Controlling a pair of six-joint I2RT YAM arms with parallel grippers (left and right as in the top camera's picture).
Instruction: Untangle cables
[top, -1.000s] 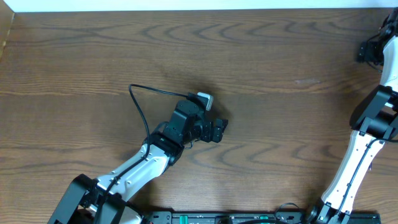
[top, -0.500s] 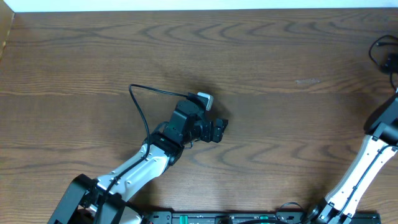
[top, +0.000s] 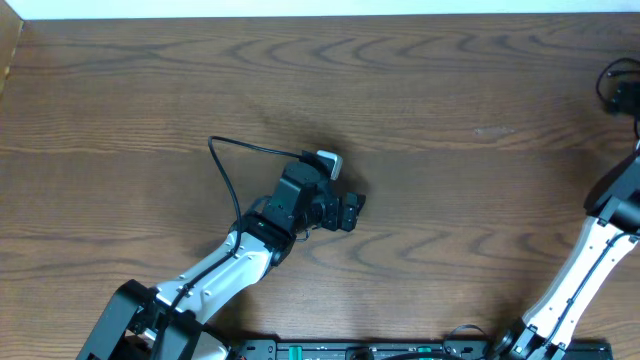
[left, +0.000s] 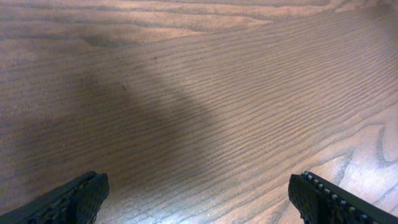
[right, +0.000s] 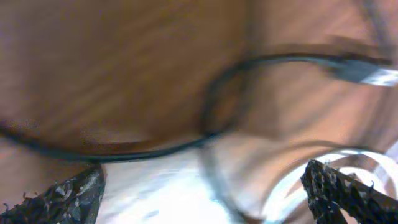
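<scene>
While the left gripper hangs over bare wood in the middle of the desk, the cables lie bunched at the right edge, close to the far right corner, where the overhead camera catches only a small dark loop and a pale patch beside it. The right gripper is poised directly over them, outside the overhead picture, jaws spread wide and holding nothing. Its wrist camera, heavily blurred, shows a black cord curling across the wood to a metal USB plug, with a white cord arcing near the lower right. Where the two meet they appear to cross, though the blur hides which lies on top. The left gripper is likewise spread wide, with only wood grain between its fingertips and no cord in reach (the thin black line looping beside the left arm looks to be that arm's own wire, not part of the job). By this evidence, the untangling is not done: both cords share one heap at the desk's edge, neither is gripped or laid out apart, and drawing them apart remains ahead
</scene>
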